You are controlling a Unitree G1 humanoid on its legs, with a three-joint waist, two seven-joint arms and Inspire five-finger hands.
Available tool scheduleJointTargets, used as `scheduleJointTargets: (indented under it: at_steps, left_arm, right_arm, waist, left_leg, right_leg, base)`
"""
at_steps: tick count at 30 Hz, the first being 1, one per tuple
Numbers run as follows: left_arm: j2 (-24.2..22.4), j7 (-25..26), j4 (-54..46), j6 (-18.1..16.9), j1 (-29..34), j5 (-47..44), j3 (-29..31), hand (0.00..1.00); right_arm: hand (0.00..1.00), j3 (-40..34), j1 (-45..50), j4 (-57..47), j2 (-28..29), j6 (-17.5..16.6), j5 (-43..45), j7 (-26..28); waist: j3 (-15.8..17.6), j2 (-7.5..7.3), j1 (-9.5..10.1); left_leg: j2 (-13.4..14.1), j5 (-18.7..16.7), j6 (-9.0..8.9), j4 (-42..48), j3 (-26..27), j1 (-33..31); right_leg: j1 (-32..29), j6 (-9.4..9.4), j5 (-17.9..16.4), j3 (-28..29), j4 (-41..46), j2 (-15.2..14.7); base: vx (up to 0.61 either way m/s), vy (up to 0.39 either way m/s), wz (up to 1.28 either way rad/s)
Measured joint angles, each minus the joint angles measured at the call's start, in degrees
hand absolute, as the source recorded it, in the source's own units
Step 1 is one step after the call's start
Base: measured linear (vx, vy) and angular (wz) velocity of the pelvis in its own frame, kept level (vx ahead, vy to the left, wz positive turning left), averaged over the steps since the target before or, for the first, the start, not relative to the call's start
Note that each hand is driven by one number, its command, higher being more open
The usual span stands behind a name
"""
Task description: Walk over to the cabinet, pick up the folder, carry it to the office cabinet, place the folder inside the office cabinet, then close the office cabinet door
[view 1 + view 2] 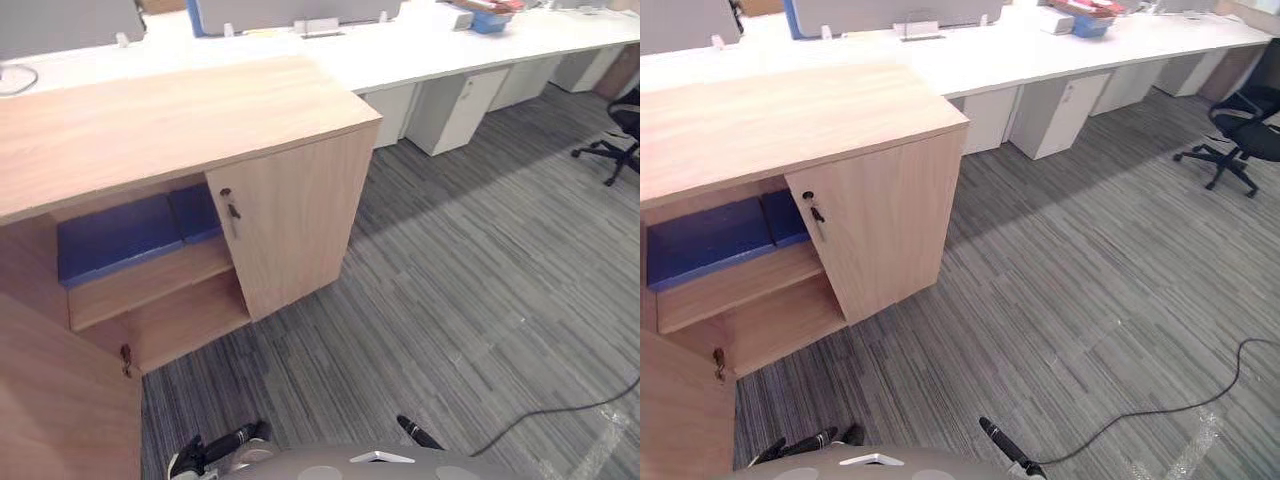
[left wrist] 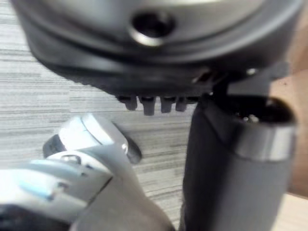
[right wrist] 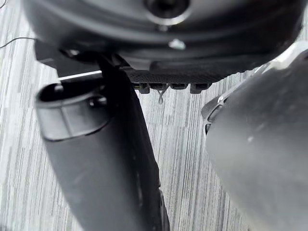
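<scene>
Step in hand, as I judge it: closing the door. The folder (image 1: pixel 115 238) lies flat on the upper shelf (image 1: pixel 150 290) inside the cabinet (image 1: pixel 180 110), towards the shelf's left end, with a smaller blue piece touching it on the right. I cannot rule out that this is the cabinet where the folder is to be picked up.

Left door (image 1: pixel 60 400): swung open towards me at the cabinet's left front corner, with a key in its lock. Right door (image 1: pixel 295 215): shut, also with a key.

Left hand (image 1: pixel 228 438): low over the floor (image 1: pixel 450 300), fingers (image 2: pixel 148 104) loose and holding nothing. It is near the open door's free edge and well apart from the folder, which sits higher and farther back.

Right hand (image 1: pixel 1002 443): low on my other side, likewise slack and empty, well apart from the cabinet.

Next move, if the folder is indeed placed: I bring the left hand up behind the open door's outer face and push it round until it meets the right door's edge. That calls for a step closer.
</scene>
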Motion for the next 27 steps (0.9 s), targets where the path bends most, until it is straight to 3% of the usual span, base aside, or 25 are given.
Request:
scheduleJointTargets:
  at_steps: [2,3,4,5,6,7,8,9,11,12,13,16,17,19,20,21,24,25,27]
  left_arm:
    - [0.28,-0.29,-0.04,-0.01,0.0,-0.06,-0.02,1.0]
    - [0.69,-0.56,-0.5,-0.04,0.01,-0.07,-0.38,1.0]
    - [0.99,-0.42,-1.11,-0.08,-0.02,-0.13,-0.98,1.0]
    - [1.04,-0.32,-1.37,-0.11,-0.05,-0.52,-0.89,1.0]
    - [0.97,-0.23,-1.8,-0.2,-0.27,-2.32,-0.19,1.0]
    - [0.94,-0.22,-2.2,-0.2,-0.36,-2.85,0.26,1.0]
    - [-0.17,-0.03,-3.49,-0.47,0.0,-4.18,0.32,1.0]
    - [-1.17,0.46,-4.31,-0.41,0.06,-4.03,0.27,1.0]
    - [-0.56,0.82,-4.5,-0.46,-0.11,-3.58,0.2,1.0]
    - [-0.08,0.92,-4.39,-0.32,-0.81,-3.87,0.43,1.0]
    - [-1.43,0.96,-4.39,-0.18,-0.68,-3.84,1.28,1.0]
    - [-1.37,0.86,-4.41,-0.2,-0.68,-3.75,1.31,1.0]
    - [-1.25,0.77,-4.38,-0.04,-0.72,-3.76,1.6,1.0]
    - [-2.03,0.72,-4.27,0.15,-0.68,-3.77,2.56,1.0]
    - [-2.56,0.79,-4.21,0.38,-0.43,-3.73,2.58,1.0]
    - [-2.61,0.68,-4.1,0.82,0.37,-3.73,2.44,1.0]
    - [-3.07,0.65,-3.0,1.67,1.5,-3.72,2.27,1.0]
    - [-3.0,0.64,-3.01,2.0,1.76,-3.75,2.33,1.0]
    - [-2.93,0.63,-3.04,2.24,1.77,-3.53,2.24,1.0]
  right_arm:
    - [1.0,0.23,-0.03,-0.02,0.01,-0.07,-2.74,-0.07]
    - [1.0,0.25,-0.09,-0.07,0.01,-0.15,-4.52,-0.2]
    - [1.0,0.26,-0.35,-0.29,0.18,-0.09,-5.24,-0.45]
    - [1.0,0.48,-0.58,-0.45,0.32,-0.09,-6.62,-0.57]
    - [1.0,1.49,-0.91,-1.19,0.29,-0.12,-8.96,-1.0]
    - [1.0,1.56,-1.03,-1.71,-0.05,-0.09,-11.45,-1.2]
    - [1.0,2.52,-1.39,-2.86,-1.36,0.07,-15.99,-1.78]
    - [1.0,3.8,-1.48,-3.32,-2.45,0.19,-18.71,-2.22]
    - [1.0,5.96,-1.63,-4.23,-2.16,0.78,-22.46,-1.94]
    - [1.0,5.9,-1.47,-4.64,-2.27,0.78,-22.77,-1.64]
    - [1.0,5.98,-1.16,-5.83,-3.21,1.06,-23.12,-1.69]
    - [1.0,6.03,-1.66,-5.48,-2.9,1.34,-24.61,-1.67]
    - [1.0,5.88,-2.24,-5.49,-2.09,1.31,-24.57,-1.67]
    - [1.0,5.68,-2.98,-5.44,-1.68,1.31,-24.55,-1.76]
    - [1.0,5.55,-3.12,-5.49,-1.35,1.3,-24.54,-1.68]
    - [1.0,4.99,-3.35,-5.8,-0.74,1.31,-24.34,-1.38]
    - [1.0,3.26,-3.85,-6.35,-0.3,1.42,-24.0,-1.61]
    - [1.0,3.24,-4.11,-6.56,0.01,1.46,-23.99,-1.69]
    - [1.0,3.88,-4.18,-6.86,0.06,1.31,-23.98,-1.64]
  waist:
    - [0.22,0.02,0.0]
    - [0.22,-0.4,-0.38]
    - [0.53,-0.63,-0.99]
    - [0.88,-1.04,-1.05]
    - [1.93,-1.71,-1.17]
    - [2.66,-1.28,-1.15]
    - [3.94,1.02,-0.79]
    - [4.19,2.19,-0.57]
    - [3.89,0.39,-1.4]
    - [4.43,0.75,-1.26]
    - [4.22,3.1,-1.47]
    - [4.52,2.19,-1.06]
    - [4.41,1.43,-0.84]
    - [4.54,1.7,-0.26]
    - [4.53,2.12,0.25]
    - [4.21,2.91,0.55]
    - [4.12,3.58,0.26]
    - [4.4,4.01,0.32]
    - [4.45,3.97,0.39]
  left_leg:
    - [-0.3,1.16,0.02,0.01,-0.93,-1.61]
    - [-1.0,2.8,1.0,-0.03,1.4,-3.26]
    - [-1.06,2.62,4.31,0.06,7.82,-4.97]
    - [-0.37,1.96,6.27,1.39,12.98,-6.01]
    - [1.71,-0.24,9.21,7.9,23.39,-9.58]
    - [2.89,-1.42,10.35,11.77,27.17,-11.24]
    - [5.02,-2.13,11.46,16.89,32.25,-13.31]
    - [5.1,-2.86,11.98,18.04,33.44,-14.07]
    - [5.2,-4.69,13.33,17.92,40.15,-14.44]
    - [7.09,-5.78,13.82,25.49,46.63,-15.9]
    - [7.96,-9.71,11.3,29.15,50.33,-16.21]
    - [2.84,-7.44,12.3,25.2,47.17,-16.73]
    - [-0.06,-5.68,12.93,22.2,45.16,-17.02]
    - [-2.2,-3.95,13.08,18.4,43.25,-16.28]
    - [-4.12,-1.24,12.91,11.59,41.62,-13.59]
    - [-5.14,1.81,13.17,4.18,40.46,-10.42]
    - [-6.06,4.41,13.11,-0.17,36.99,-8.21]
    - [-6.01,4.31,13.25,-0.19,36.47,-7.79]
    - [-6.4,4.08,13.35,-0.38,36.46,-6.3]
  right_leg:
    - [-0.04,-0.35,-0.14,-2.06,0.02,0.13]
    - [-0.01,-1.15,-0.6,-4.59,0.07,-0.15]
    - [-0.06,-1.6,-0.75,-7.58,0.13,-0.82]
    - [-0.14,-1.55,-0.68,-8.75,0.32,-1.15]
    - [0.7,-1.15,-0.27,-11.41,0.7,-1.82]
    - [1.29,-1.15,-0.28,-12.65,1.11,-2.02]
    - [2.02,-1.02,-0.61,-14.27,2.19,-1.62]
    - [2.45,-1.43,-1.47,-15.3,2.37,-1.76]
    - [3.28,-1.95,-2.09,-15.12,-1.99,-1.95]
    - [3.27,-1.72,-1.76,-16.86,-0.79,-3.4]
    - [3.66,-0.03,-3.21,-19.66,2.01,-3.64]
    - [3.55,-2.16,-4.38,-19.91,1.79,-4.26]
    - [3.88,-3.19,-3.07,-20.42,1.36,-4.48]
    - [4.19,-3.22,-1.31,-22.21,2.2,-5.13]
    - [4.37,-3.87,0.92,-23.35,2.77,-5.33]
    - [4.37,-4.83,2.77,-23.84,3.73,-5.17]
    - [4.29,-6.33,3.13,-24.14,8.06,-5.68]
    - [4.25,-5.77,1.3,-22.91,6.26,-5.18]
    - [3.6,-5.01,0.95,-22.76,3.19,-4.89]
  base:
    - [-0.02,-0.044,0.69]
    - [-0.05,-0.014,1.22]
    - [-0.06,0.015,1.15]
    - [-0.05,0.035,1.19]
    - [-0.05,0.02,0.86]
    - [-0.06,0.03,0.98]
    - [-0.08,0.049,0.76]
    - [-0.09,0.08,0.98]
    - [-0.04,0.072,1.05]
    - [0.05,0.129,1.37]
    - [0.07,0.15,1.36]
    - [0.08,0.112,1.04]
    - [0.07,0.078,1.13]
    - [0.06,0.091,0.9]
    - [0.06,0.095,0.75]
    - [0.06,0.1,0.76]
    - [0.06,0.01,0.7]
    - [0.08,-0.023,0.32]
    - [0.01,-0.013,0.03]
